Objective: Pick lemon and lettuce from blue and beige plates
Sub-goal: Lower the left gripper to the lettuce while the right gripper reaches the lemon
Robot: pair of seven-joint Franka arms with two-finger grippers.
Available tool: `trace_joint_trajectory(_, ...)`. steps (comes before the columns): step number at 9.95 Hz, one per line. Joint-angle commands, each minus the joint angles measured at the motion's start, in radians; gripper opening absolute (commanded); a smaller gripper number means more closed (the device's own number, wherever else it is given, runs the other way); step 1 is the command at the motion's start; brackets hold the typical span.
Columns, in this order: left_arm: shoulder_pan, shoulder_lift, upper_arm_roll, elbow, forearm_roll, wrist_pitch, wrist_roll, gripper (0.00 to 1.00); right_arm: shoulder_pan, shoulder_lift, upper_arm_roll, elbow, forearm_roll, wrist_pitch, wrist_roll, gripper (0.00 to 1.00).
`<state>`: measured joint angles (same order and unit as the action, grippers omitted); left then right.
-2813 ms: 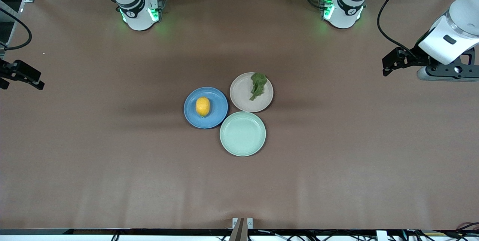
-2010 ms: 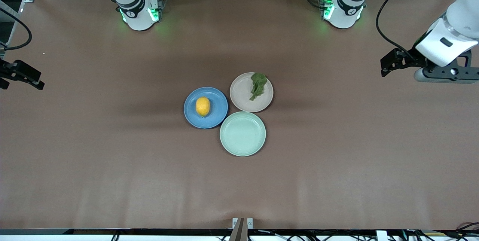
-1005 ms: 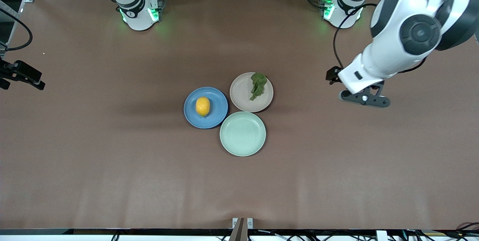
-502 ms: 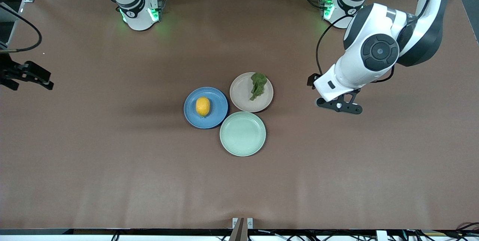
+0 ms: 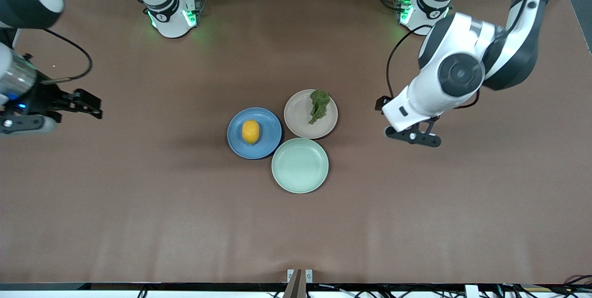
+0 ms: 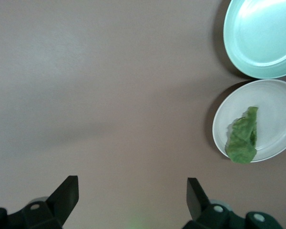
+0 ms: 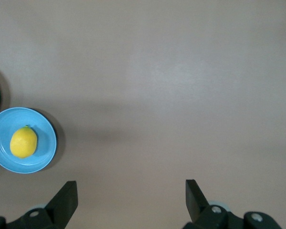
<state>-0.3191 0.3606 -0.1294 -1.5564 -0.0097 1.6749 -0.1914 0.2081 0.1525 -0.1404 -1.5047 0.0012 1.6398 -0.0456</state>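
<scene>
Beige plate [image 5: 311, 114] holds lettuce [image 5: 319, 105], well off left gripper [image 6: 132, 195], fingers wide apart, over bare table [image 5: 416, 205]. Lemon [image 5: 250, 131] on blue plate [image 5: 254, 133], well off right gripper [image 7: 131, 196], also spread. Advice: centre above each item, descend straight, pinch lettuce low, straddle lemon's short axis.

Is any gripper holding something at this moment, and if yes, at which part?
Nothing is held. The left gripper and the right gripper are open over bare table; the lemon and the lettuce lie on their plates.
</scene>
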Motion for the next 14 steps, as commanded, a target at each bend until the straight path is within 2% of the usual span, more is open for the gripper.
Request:
trace_joint_trajectory(1, -0.054, 0.072, 0.005, 0.024, -0.024, 0.025, -0.064, 1.0, 0.033, 0.035, -0.004, 0.015, 0.02, 0.002, 0.006, 1.0)
trace_joint_trajectory(5, -0.156, 0.132, 0.005, 0.019, -0.027, 0.126, -0.265, 1.0, 0.068, 0.105, -0.004, 0.018, 0.088, 0.011, 0.08, 1.0)
trace_joint_trajectory(9, -0.245, 0.221, 0.005, 0.021, -0.026, 0.193, -0.417, 1.0, 0.161, 0.199, -0.004, 0.015, 0.088, 0.077, 0.159, 1.0)
trace_joint_trajectory(14, -0.317, 0.308, 0.005, 0.022, -0.019, 0.206, -0.402, 1.0, 0.264, 0.298, -0.002, 0.014, 0.091, 0.167, 0.161, 1.0)
